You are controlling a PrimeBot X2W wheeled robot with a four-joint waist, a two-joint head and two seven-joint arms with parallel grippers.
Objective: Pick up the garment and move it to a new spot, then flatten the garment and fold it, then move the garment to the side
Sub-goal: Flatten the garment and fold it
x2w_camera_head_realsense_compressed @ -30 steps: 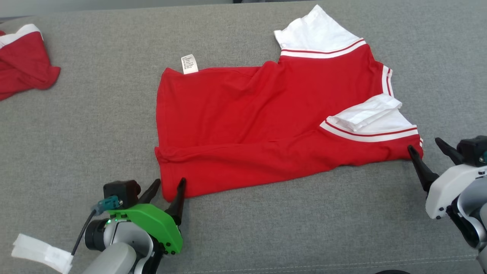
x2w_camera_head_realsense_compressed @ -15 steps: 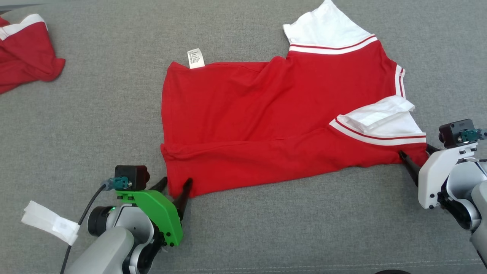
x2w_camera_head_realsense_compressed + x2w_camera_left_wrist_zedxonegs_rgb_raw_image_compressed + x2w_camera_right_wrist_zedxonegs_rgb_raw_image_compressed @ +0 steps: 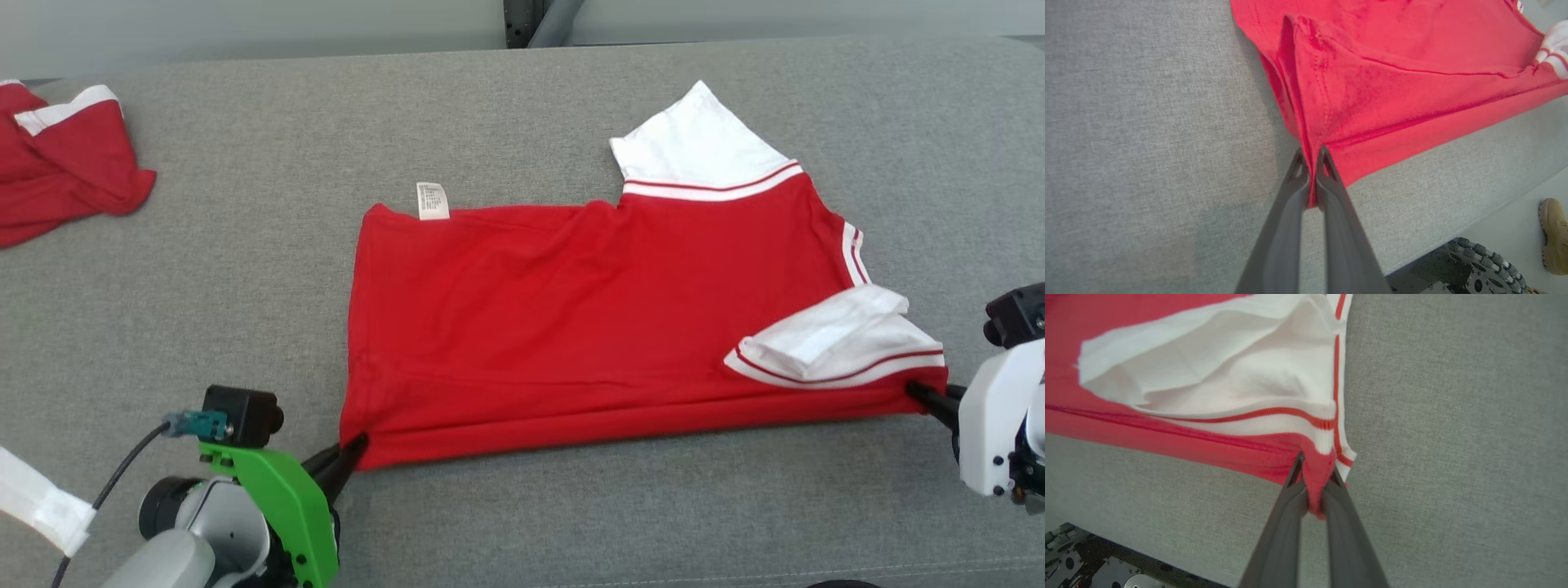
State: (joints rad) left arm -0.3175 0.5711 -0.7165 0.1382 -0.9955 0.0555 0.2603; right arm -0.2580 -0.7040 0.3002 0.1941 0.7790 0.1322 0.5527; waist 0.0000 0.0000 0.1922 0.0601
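The garment (image 3: pixel 571 318) is a red shirt with white, red-striped sleeves, lying mostly flat on the grey table (image 3: pixel 245 261). My left gripper (image 3: pixel 353 445) is shut on the garment's near left corner. In the left wrist view the red hem (image 3: pixel 1312 134) runs pinched between the two dark fingers (image 3: pixel 1286 228). My right gripper (image 3: pixel 918 390) is shut on the near right corner, just below the folded white sleeve (image 3: pixel 833 347). The right wrist view shows red cloth (image 3: pixel 1316 473) bunched between the fingers (image 3: pixel 1347 522), beside the striped cuff (image 3: pixel 1274 416).
A second red and white garment (image 3: pixel 65 163) lies crumpled at the far left of the table. A white care label (image 3: pixel 432 200) sticks out at the shirt's far edge. White tape (image 3: pixel 37 502) wraps my left arm's cable. A tan shoe (image 3: pixel 1553 234) stands on the floor past the table edge.
Both grippers have shut on the garment's near corners, and the near edge now runs taut between them. The head camera has tilted, so the whole scene sits lower.
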